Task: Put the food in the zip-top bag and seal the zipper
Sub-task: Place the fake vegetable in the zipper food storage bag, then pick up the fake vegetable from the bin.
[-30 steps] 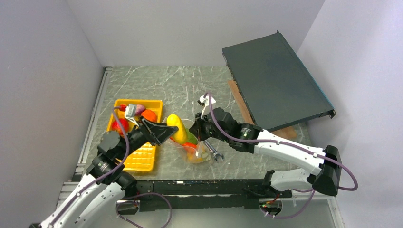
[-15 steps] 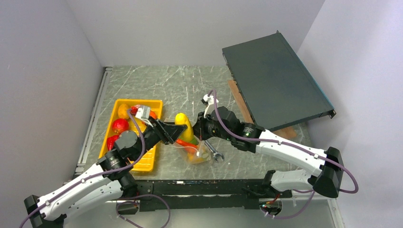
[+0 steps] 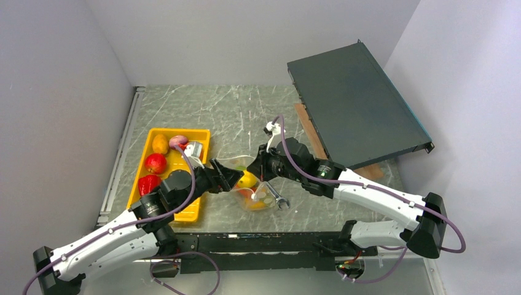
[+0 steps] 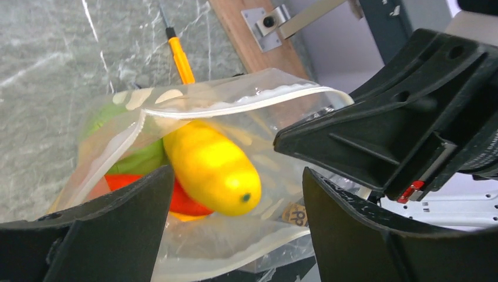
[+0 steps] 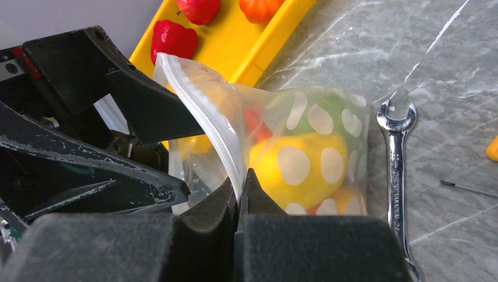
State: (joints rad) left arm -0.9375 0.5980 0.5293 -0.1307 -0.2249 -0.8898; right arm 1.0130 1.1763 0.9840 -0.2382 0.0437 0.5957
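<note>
The clear zip-top bag [image 3: 256, 189] lies between the two arms with its mouth held open. My right gripper [image 5: 239, 183] is shut on the bag's mouth edge, pinching the white zipper [image 5: 202, 114]. At the mouth, my left gripper [image 4: 235, 183] stands open, its jaws apart from the yellow pepper [image 4: 210, 166] that is inside the bag. Red, green and orange food [image 5: 253, 124] also lies in the bag behind the white dots. More food stays in the yellow tray: two red pieces [image 3: 155, 163], two orange ones [image 3: 160, 143] and a purple one [image 3: 179, 141].
The yellow tray [image 3: 185, 208] stands left of the bag. A steel wrench [image 5: 398, 170] lies just right of the bag, and an orange-handled screwdriver [image 4: 181, 56] lies beyond it. A large dark panel [image 3: 356, 104] leans at the back right on a wooden strip [image 3: 309, 132].
My left gripper lowered the yellow pepper from over the bag's mouth into the bag, then opened. The pepper now sits inside the bag. The right gripper kept its hold on the bag.
</note>
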